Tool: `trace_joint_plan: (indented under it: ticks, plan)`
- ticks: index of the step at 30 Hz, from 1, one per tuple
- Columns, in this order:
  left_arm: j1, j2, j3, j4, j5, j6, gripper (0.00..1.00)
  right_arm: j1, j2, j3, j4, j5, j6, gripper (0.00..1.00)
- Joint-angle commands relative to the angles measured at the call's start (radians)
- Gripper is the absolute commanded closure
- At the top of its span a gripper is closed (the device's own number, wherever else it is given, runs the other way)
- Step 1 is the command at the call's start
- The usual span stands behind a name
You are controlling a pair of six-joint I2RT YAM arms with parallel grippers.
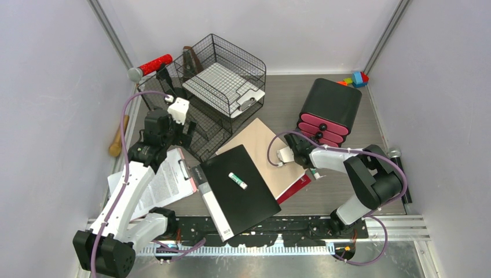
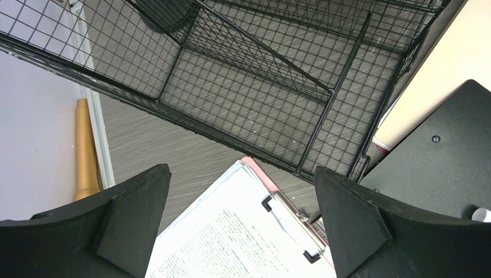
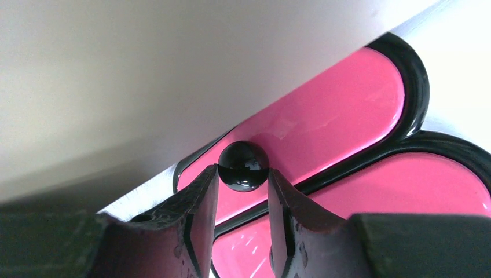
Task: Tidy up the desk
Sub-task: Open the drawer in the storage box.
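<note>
On the grey wood-grain desk (image 1: 289,101) lie a clipboard with a printed sheet (image 1: 168,182), a black binder (image 1: 249,197) with a small white-and-green tube (image 1: 237,180) on it, and a tan folder (image 1: 260,142). My left gripper (image 2: 243,226) hangs wide open over the clipboard (image 2: 231,249), just in front of the wire-mesh rack (image 2: 255,87). My right gripper (image 3: 243,174) is at the black drawer unit (image 1: 331,107). Its two fingertips press on either side of the round black knob (image 3: 243,165) of a pink drawer front (image 3: 336,116).
The wire-mesh tray rack (image 1: 223,75) stands at the back left, with a red-handled microphone (image 1: 153,65) behind it. A wooden handle (image 1: 117,142) lies by the left wall. Toy blocks (image 1: 356,79) sit in the back right corner, and a black microphone (image 1: 399,174) lies along the right wall.
</note>
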Motion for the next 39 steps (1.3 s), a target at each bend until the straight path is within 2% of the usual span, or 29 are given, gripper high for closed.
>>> trace_joint_plan:
  ticks: [1,7,12,30,39]
  plan:
    - [0.006,-0.003,0.015,0.045,0.011,-0.004,0.01,-0.015,0.031,-0.014,0.036,0.029,-0.054,0.77]
    - [0.007,0.001,0.016,0.047,0.011,-0.003,0.01,-0.009,0.021,-0.013,0.013,0.033,-0.04,0.91]
    - [0.008,0.006,0.018,0.048,0.014,-0.003,0.01,0.034,-0.01,-0.006,-0.055,0.026,0.019,0.95]
    - [0.008,-0.014,0.02,0.038,0.02,-0.01,0.01,0.227,-0.11,0.005,-0.255,0.02,0.258,0.96]
    - [0.009,-0.034,0.017,0.032,0.028,-0.014,0.01,0.333,-0.14,0.004,-0.325,0.026,0.386,0.92]
